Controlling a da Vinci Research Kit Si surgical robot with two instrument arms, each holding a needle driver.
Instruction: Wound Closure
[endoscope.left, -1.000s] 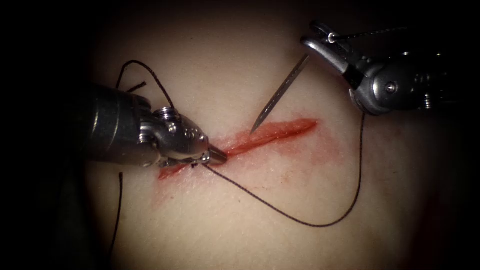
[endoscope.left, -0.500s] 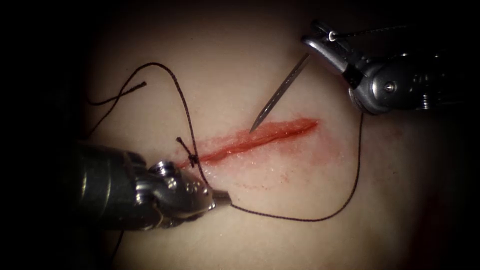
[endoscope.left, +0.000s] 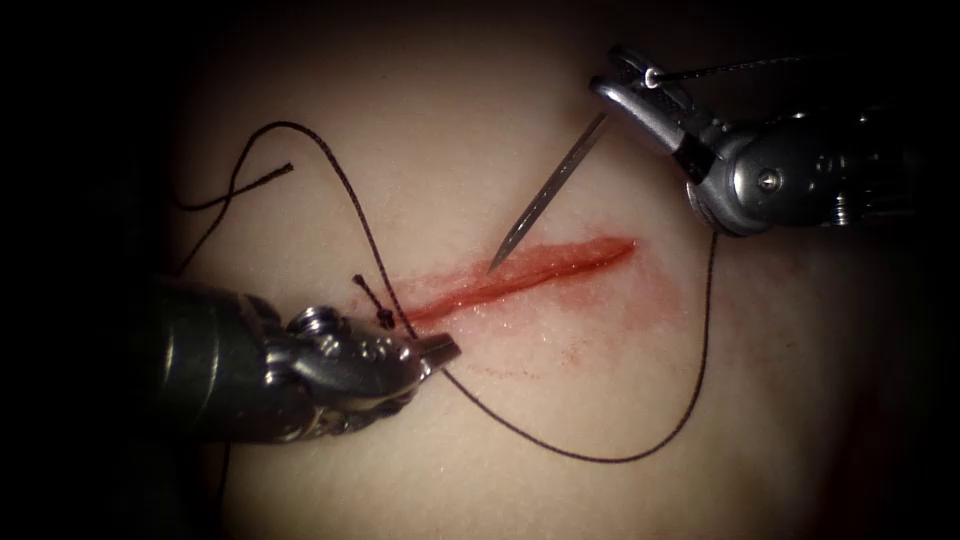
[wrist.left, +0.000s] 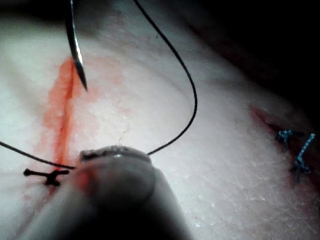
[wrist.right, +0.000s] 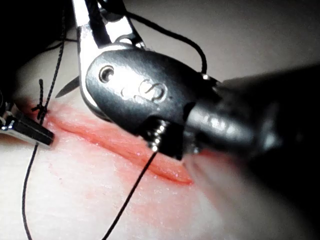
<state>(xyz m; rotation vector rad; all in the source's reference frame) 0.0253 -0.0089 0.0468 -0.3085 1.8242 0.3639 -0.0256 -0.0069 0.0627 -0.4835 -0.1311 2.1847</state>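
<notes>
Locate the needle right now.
The needle hangs from the right tool, gripped near its rear end; its tip hovers just above the cut, outside the tissue.

Very little is reading as text here. The grey metal wristed hand of the right arm (wrist.right: 132, 90) is carrying embossed marks on its rounded body that are looking like a "2" and an "S", though they are too faint to be sure. The grey metal wristed hand of the left arm (endoscope.left: 440, 352) is showing small raised characters on its body, about nine o'clock from its tip, too small to read.
</notes>
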